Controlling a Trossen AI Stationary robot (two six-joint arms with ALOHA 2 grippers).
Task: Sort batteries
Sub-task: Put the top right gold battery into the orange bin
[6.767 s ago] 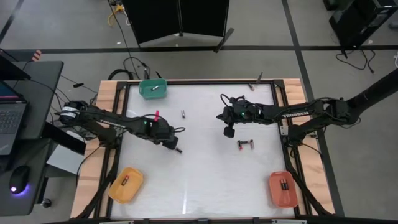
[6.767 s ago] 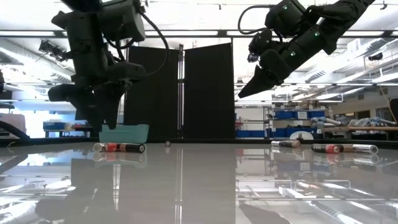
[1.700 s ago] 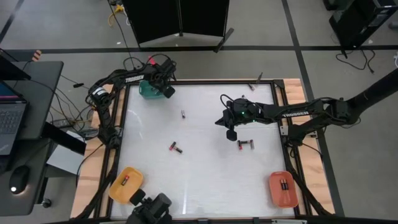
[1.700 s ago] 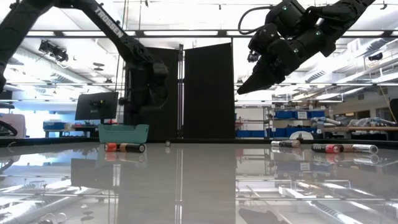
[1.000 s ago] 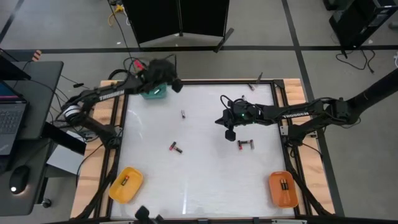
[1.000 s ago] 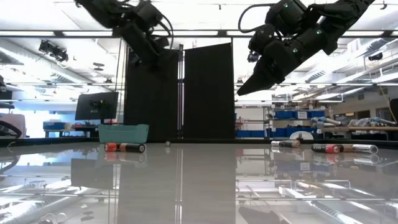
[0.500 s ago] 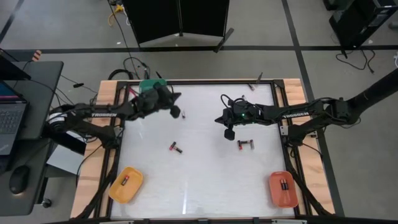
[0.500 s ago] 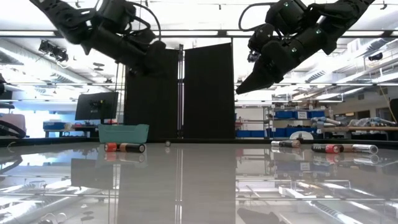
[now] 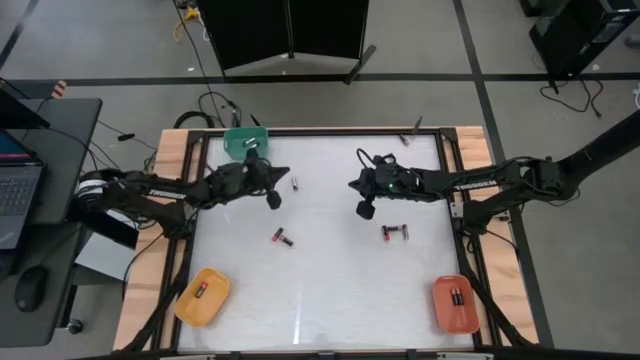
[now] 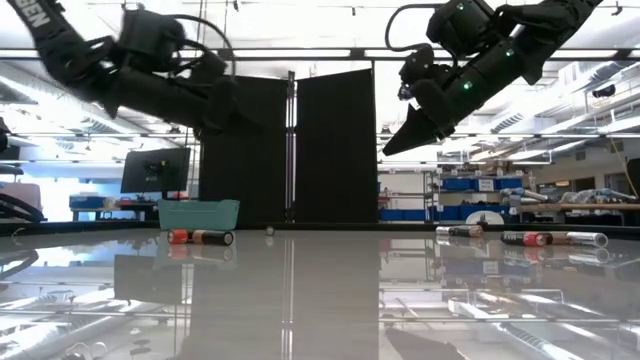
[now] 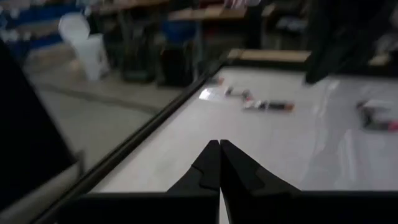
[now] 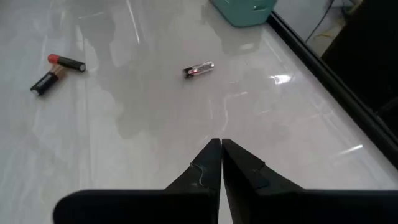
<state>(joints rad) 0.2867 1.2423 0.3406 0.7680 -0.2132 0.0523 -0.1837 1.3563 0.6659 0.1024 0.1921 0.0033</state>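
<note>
Hovering above the table (image 9: 330,290), your left gripper (image 9: 272,197) had its fingers pressed together on nothing, just beside a silvery battery (image 9: 295,183). Your right gripper (image 9: 364,210) hung clamped and empty too, near a group of three batteries. Its wrist camera showed the silvery one (image 12: 199,68) apart from the red-and-black pair (image 12: 57,72). From above you saw batteries in the yellow tray (image 9: 215,300) and the orange tray (image 9: 445,310).

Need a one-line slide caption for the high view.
Both grippers, left gripper and right gripper, shut, hover above loose batteries on the white table.
</note>
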